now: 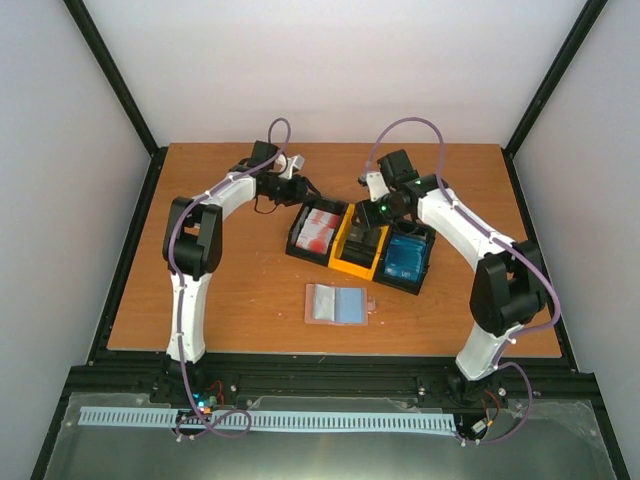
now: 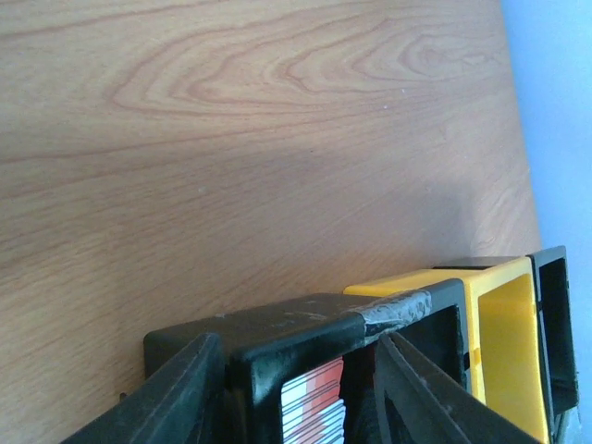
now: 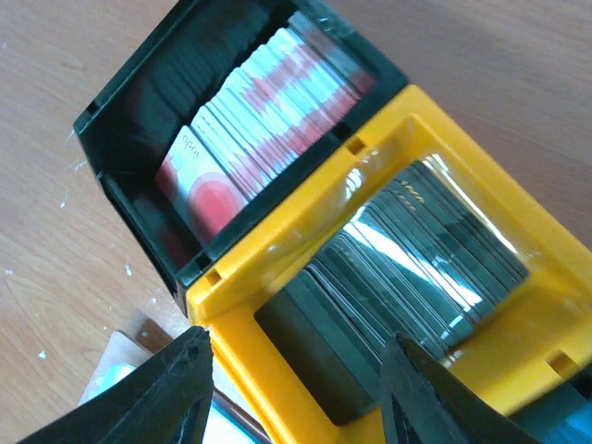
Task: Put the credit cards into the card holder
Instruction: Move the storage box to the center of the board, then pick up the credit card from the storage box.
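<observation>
Table: wood, all task items around its middle.

Left gripper: at the far end of the left black bin. Jaws apart, straddling that bin's end wall. Contact with the wall: cannot tell.

Right gripper: over the yellow bin, pointing down into it. Jaws apart, nothing between them.

Bins: three in a touching row. Left black one holds red-and-white cards, the yellow one dark cards, the right black bin blue cards. Cards stand on edge, packed face to face.

Holder: lies open and flat, near side of the bins, apart from them. No card seen in it yet.

Handling, judged: a card is light, stiff and slick, so a pinch across its faces may slip. Packed stacks leave little room for a finger. Best hold is the exposed top edge of an end card, one finger on each face. The soft, light holder may slide when a card is pushed in.
</observation>
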`<state>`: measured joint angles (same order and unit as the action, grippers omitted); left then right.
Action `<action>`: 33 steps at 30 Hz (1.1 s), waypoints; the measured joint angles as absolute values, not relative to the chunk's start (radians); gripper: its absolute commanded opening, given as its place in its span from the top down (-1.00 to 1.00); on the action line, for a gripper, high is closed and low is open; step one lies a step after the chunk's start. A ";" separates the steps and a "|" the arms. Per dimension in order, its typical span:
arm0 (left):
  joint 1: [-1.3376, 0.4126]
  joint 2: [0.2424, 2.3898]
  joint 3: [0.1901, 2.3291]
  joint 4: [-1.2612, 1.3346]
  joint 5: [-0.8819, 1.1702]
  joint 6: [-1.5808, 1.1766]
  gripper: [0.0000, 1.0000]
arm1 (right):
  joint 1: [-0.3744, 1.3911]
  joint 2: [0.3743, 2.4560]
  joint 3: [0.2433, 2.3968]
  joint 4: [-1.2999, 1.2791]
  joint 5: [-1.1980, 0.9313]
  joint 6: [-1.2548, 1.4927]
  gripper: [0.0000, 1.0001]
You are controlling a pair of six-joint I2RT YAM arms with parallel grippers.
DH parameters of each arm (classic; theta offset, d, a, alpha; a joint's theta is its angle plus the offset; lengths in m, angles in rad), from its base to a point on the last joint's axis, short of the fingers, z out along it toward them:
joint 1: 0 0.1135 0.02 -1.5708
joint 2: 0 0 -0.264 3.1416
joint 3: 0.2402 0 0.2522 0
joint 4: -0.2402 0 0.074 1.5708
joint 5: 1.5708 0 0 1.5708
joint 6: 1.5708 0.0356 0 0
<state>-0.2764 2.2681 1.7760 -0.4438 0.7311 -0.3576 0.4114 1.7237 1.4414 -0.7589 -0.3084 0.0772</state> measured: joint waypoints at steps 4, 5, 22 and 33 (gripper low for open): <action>-0.284 2.268 1.783 -0.448 0.729 -0.375 -0.13 | 0.439 1.784 1.480 -0.787 -0.327 0.021 0.19; -0.284 2.267 1.787 -0.453 0.723 -0.379 -0.16 | 0.446 1.803 1.490 -0.796 -0.326 0.007 0.27; -0.281 2.019 1.607 -0.492 0.577 -0.386 -0.08 | 0.513 2.012 1.577 -0.934 -0.210 -0.108 0.18; -0.281 2.007 1.457 -0.490 0.553 -0.387 -0.05 | 0.528 2.048 1.576 -0.936 -0.148 -0.151 -0.01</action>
